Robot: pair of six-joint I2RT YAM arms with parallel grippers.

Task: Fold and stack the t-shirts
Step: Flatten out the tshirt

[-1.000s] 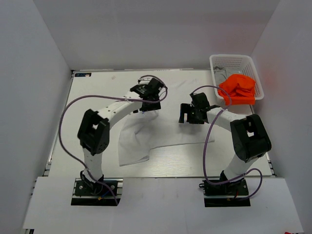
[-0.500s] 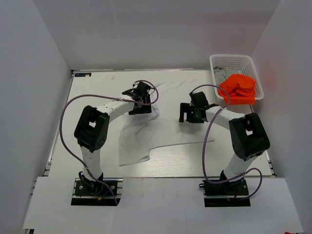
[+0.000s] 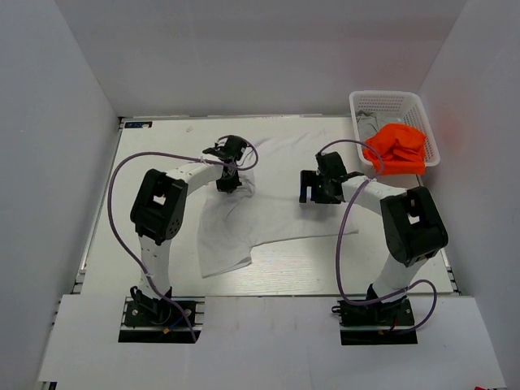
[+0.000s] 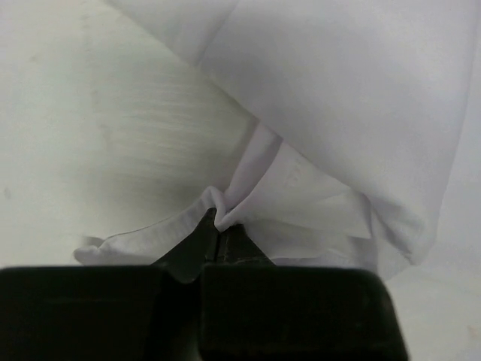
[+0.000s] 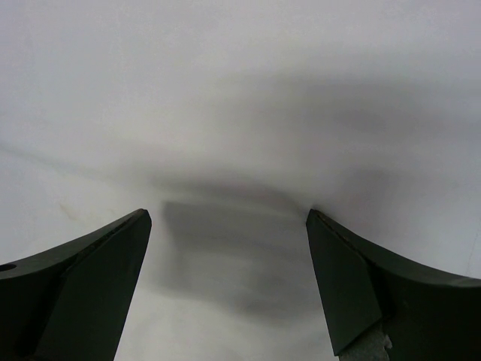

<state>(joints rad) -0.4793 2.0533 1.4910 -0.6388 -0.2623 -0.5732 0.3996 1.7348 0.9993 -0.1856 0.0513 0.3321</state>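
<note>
l gripper (image 4: 216, 230) clamped, r gripper (image 5: 227, 218) wide

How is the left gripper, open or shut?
Shut. In the left wrist view the left gripper has its jaws pressed together, pinching a small ridge of the white shirt.

**A:** so what's different with the left gripper (image 3: 228, 177)?

**B:** it came down onto the white t-shirt (image 3: 244, 223) and snapped closed. Now a little fold of hem is pinched right between its fingertips (image 4: 190, 253).
</note>
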